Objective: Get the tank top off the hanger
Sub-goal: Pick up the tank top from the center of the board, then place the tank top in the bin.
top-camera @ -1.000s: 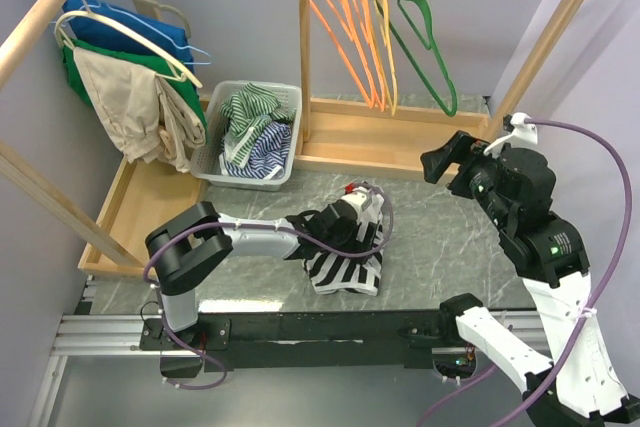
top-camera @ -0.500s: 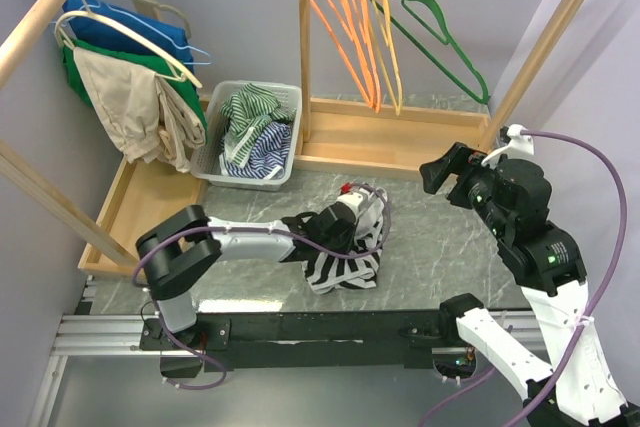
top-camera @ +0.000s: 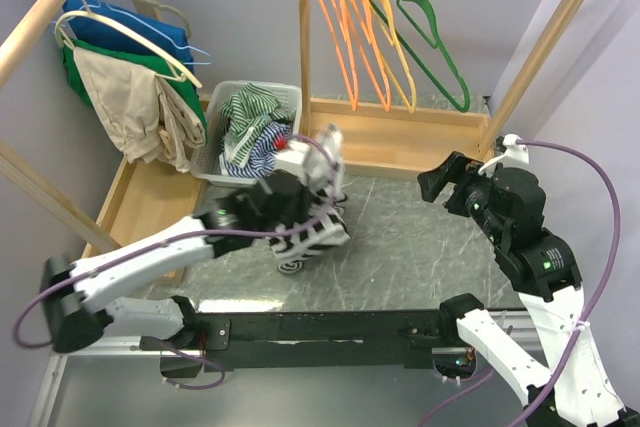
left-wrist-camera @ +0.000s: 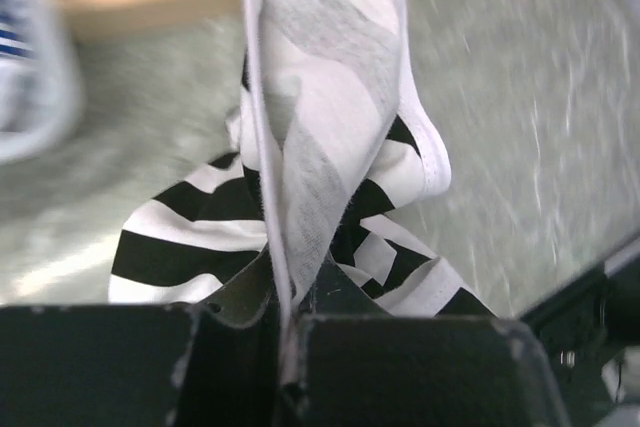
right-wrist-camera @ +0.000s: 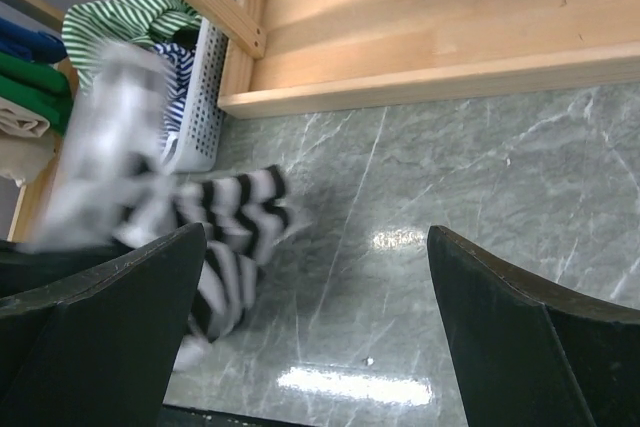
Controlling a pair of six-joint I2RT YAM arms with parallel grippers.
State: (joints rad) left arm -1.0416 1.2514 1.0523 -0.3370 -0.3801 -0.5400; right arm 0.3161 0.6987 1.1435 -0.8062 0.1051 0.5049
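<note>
We find no readable text, label, brand, number or sign anywhere in these views; nothing on the garments, hangers, basket or arms carries legible writing.

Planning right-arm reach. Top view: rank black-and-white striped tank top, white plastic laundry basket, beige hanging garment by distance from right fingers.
1. Striped tank top, left of the right fingers, over the table.
2. White basket, back left.
3. Beige garment, far-left rack.
</note>
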